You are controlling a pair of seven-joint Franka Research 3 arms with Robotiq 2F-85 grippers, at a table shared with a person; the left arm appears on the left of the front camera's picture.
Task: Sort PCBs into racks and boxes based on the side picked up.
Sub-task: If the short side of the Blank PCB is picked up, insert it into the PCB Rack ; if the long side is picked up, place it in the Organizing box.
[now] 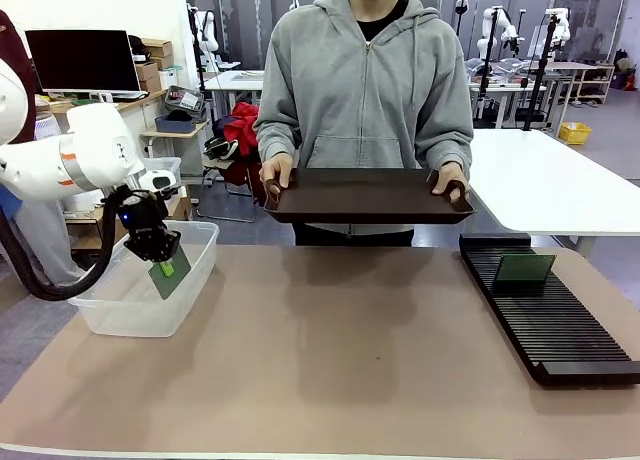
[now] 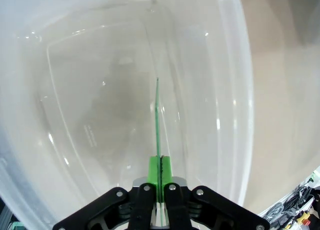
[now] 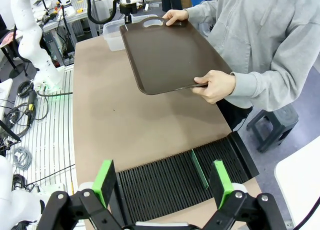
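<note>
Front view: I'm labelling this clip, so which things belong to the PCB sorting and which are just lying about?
Job in hand:
- PCB clamped in left gripper, over clear box
- second PCB upright in black rack
- right gripper, open above the rack
- tray held by the person

Lying about:
- monitor
- yellow bin

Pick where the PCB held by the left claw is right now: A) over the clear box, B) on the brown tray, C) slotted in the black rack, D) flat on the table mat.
A: the left claw is shut on a PCB, holding it inside the clear box.
</note>
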